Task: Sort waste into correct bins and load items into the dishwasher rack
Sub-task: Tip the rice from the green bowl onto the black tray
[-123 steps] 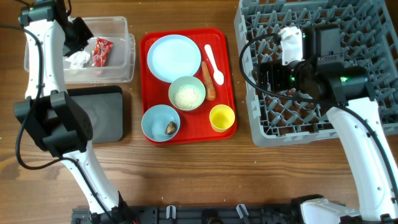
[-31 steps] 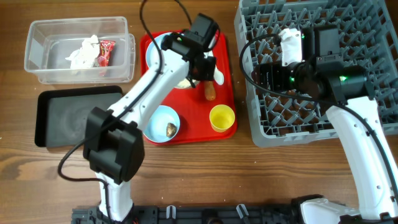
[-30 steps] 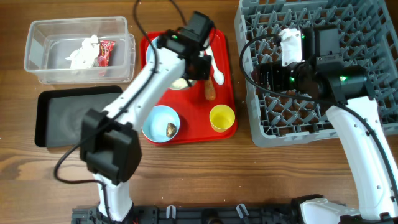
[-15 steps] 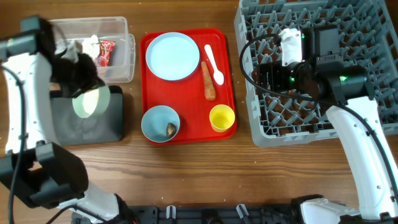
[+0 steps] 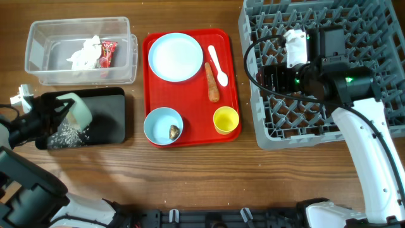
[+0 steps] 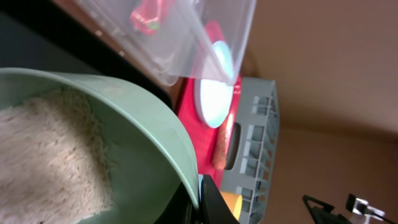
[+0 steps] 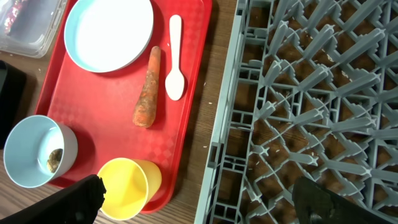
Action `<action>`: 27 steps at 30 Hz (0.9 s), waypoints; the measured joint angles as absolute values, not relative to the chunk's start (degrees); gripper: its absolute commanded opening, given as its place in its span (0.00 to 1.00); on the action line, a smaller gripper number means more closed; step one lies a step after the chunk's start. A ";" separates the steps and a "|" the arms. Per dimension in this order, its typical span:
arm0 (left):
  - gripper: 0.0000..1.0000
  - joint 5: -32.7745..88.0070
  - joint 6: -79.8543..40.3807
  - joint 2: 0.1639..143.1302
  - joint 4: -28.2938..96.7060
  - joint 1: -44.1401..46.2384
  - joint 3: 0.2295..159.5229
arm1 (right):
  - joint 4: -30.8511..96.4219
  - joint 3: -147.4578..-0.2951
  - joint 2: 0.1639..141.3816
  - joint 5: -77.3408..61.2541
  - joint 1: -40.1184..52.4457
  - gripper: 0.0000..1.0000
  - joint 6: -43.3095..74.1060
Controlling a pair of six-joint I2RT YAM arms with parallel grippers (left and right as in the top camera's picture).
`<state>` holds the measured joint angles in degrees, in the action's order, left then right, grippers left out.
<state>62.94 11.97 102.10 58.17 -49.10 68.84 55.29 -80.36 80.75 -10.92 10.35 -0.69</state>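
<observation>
My left gripper (image 5: 61, 109) is shut on the rim of the pale green bowl (image 5: 80, 111) and holds it tilted over the black tray (image 5: 109, 117). White rice (image 5: 68, 135) lies on the tray, and more rice (image 6: 43, 155) is still in the bowl (image 6: 143, 143). The clear tub (image 5: 120, 31) holds the tissue (image 5: 82, 54) and the red wrapper (image 5: 105, 52). My right gripper (image 7: 199, 208) is open and empty over the left edge of the grey rack (image 5: 354, 19). The plate (image 5: 175, 57), carrot stick (image 5: 212, 82), yellow cup (image 5: 226, 119) and a blue bowl (image 5: 158, 120) with the brown lump (image 5: 173, 130) sit on the red tray.
The red tray (image 5: 190, 136) lies between the bins and the rack, with a white spoon (image 5: 218, 64) on it. Bare wooden table runs along the front. A second blue bowl is not in view.
My left arm carried the green bowl from the red tray to the black tray and tipped it; rice now lies on the tray. The right arm has not moved.
</observation>
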 measured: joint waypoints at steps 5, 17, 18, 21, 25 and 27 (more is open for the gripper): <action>0.04 77.91 11.97 102.10 59.35 -50.81 68.82 | 55.70 -80.36 80.75 -10.92 10.35 1.00 -0.69; 0.04 88.42 3.84 102.10 59.75 -50.81 68.82 | 56.18 -80.36 80.75 -10.92 10.35 1.00 -0.67; 0.04 88.42 2.96 102.08 59.75 -50.81 68.82 | 56.18 -80.36 80.75 -10.94 10.35 1.00 -0.67; 0.04 88.42 1.32 102.10 59.75 -50.81 68.82 | 56.18 -80.36 80.75 -10.92 10.35 1.00 -0.67; 0.04 88.44 -1.06 102.10 58.81 -50.81 68.82 | 56.18 -80.36 80.75 -10.94 10.35 1.00 -0.67; 0.04 88.44 -1.67 102.10 58.89 -50.81 68.82 | 56.27 -80.36 80.75 -10.92 10.35 1.00 -0.67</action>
